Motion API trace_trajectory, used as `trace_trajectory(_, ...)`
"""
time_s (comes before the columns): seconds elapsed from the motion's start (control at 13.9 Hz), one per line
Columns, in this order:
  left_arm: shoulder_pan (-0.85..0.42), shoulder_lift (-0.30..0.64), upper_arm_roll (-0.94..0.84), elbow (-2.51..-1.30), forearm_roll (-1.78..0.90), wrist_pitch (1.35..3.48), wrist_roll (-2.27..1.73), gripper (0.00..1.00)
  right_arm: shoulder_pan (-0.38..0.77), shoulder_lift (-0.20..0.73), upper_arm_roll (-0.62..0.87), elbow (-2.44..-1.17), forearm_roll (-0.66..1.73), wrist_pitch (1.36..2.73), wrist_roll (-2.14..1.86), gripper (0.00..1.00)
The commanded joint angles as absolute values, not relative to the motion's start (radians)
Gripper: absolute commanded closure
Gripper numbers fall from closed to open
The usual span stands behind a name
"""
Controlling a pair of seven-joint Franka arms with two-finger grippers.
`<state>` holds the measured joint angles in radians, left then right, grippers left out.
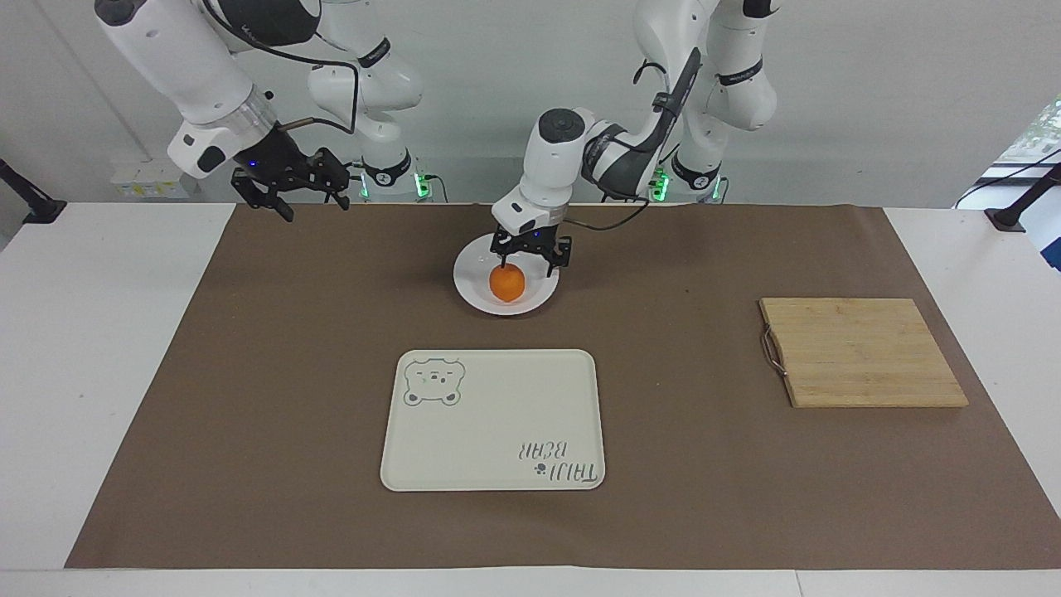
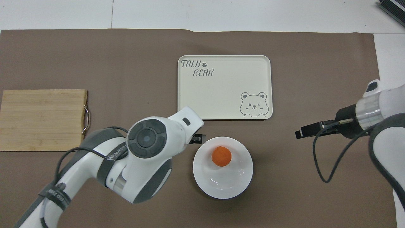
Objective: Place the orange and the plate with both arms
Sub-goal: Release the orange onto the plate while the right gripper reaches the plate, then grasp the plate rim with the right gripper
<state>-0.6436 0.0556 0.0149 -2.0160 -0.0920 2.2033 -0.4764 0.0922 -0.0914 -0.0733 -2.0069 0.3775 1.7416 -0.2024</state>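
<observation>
Left gripper (image 1: 530, 255) open to the left of orange (image 1: 506, 283)

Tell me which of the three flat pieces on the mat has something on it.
The round white plate: the orange sits on it. The bear tray and the wooden board are bare.

— What lies on the table (image 1: 75, 373)?
— A brown mat (image 1: 704, 481) covers most of the white top. Near its middle sits a cream tray (image 1: 489, 423), rectangular with rounded corners, printed with a bear drawing (image 1: 433, 383) at one corner and the lettering "TAIJI BEAR" (image 1: 557, 461) at the corner diagonal to it.
— Anything else?
— A wooden cutting board (image 1: 862, 351) lies flat toward the left arm's end, well apart from the tray, with a small metal handle (image 1: 771, 348) on the edge that faces the tray. In the overhead view the board (image 2: 42, 119) reaches the picture's edge.
</observation>
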Motion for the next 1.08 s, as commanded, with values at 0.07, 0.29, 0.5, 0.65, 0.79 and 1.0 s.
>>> trace_trajectory(0.07, -0.422, -0.060, 0.003, -2.033, -0.078, 2.102, -0.232, 0.00, 0.120, -0.117, -0.074, -2.213, 0.494, 1.891, -0.307, 0.00)
trace_trajectory(0.29, -0.258, -0.129, 0.005, -2.029, -0.077, 2.014, 0.010, 0.00, 0.143, -0.109, -0.074, -2.308, 0.587, 1.925, -0.340, 0.00)
trace_trajectory(0.5, -0.118, -0.135, 0.003, -1.917, -0.077, 1.903, 0.138, 0.00, 0.156, -0.104, -0.074, -2.413, 0.662, 2.009, -0.415, 0.00)
trace_trajectory(0.65, -0.068, -0.095, 0.003, -1.780, -0.075, 1.812, 0.155, 0.00, 0.163, -0.081, -0.074, -2.451, 0.716, 2.045, -0.446, 0.00)
trace_trajectory(0.79, -0.034, -0.036, 0.003, -1.616, -0.074, 1.696, 0.156, 0.00, 0.164, -0.055, -0.074, -2.473, 0.799, 2.049, -0.477, 0.00)
trace_trajectory(1.0, -0.025, 0.043, 0.003, -1.444, -0.074, 1.550, 0.155, 0.00, 0.196, -0.028, -0.074, -2.500, 0.886, 2.080, -0.505, 0.00)
